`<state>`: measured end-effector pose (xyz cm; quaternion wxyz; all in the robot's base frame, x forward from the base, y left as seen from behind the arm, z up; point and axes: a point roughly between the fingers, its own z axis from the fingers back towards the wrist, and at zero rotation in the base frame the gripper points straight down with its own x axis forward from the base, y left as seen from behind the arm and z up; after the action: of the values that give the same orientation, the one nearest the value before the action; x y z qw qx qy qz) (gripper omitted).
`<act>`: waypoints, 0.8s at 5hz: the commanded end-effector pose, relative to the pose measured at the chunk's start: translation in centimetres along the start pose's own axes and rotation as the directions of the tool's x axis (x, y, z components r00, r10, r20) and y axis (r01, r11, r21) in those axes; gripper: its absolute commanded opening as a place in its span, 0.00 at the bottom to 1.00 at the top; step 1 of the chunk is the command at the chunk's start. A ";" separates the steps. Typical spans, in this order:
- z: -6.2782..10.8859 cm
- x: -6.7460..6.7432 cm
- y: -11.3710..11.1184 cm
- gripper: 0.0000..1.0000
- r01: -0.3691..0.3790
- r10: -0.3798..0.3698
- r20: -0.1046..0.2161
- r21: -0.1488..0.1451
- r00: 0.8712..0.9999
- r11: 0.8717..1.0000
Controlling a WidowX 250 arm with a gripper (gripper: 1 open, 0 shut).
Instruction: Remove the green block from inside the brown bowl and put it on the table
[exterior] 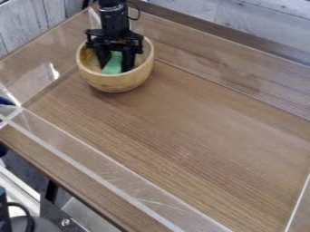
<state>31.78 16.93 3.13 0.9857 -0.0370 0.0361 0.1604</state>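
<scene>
A big brown table (194, 136) with wood lines fills the view. See-through plastic walls (72, 154) stand around its edges, and pale boards show behind it at the top.

On the left side, near the back, sits the brown bowl (115, 80). It is round, light tan and thick. It rests flat on the table.

Inside the bowl lies the green block (112, 65). It is small and bright green. Only part of it shows, because the black arm is in front of it.

The black gripper (114, 56) comes straight down from the top and dips into the bowl. Its two dark fingers (94, 47) stand on each side of the green block, close to it. I cannot tell if they are squeezing the block or just next to it.

The rest of the table, to the right, is plain wood.
</scene>
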 end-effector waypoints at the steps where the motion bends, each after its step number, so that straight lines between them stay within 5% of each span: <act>1: 4.3 -0.2 0.3 0.00 0.007 -0.004 0.109 -0.026 0.994 1.000; 3: 11.8 -0.8 0.4 0.00 -0.033 0.047 0.209 -0.072 0.977 0.997; 4: 14.5 -2.6 -0.8 0.00 -0.025 0.045 0.236 -0.087 0.971 0.996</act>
<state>30.34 16.55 15.69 0.9788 -0.0697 -0.0576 0.1836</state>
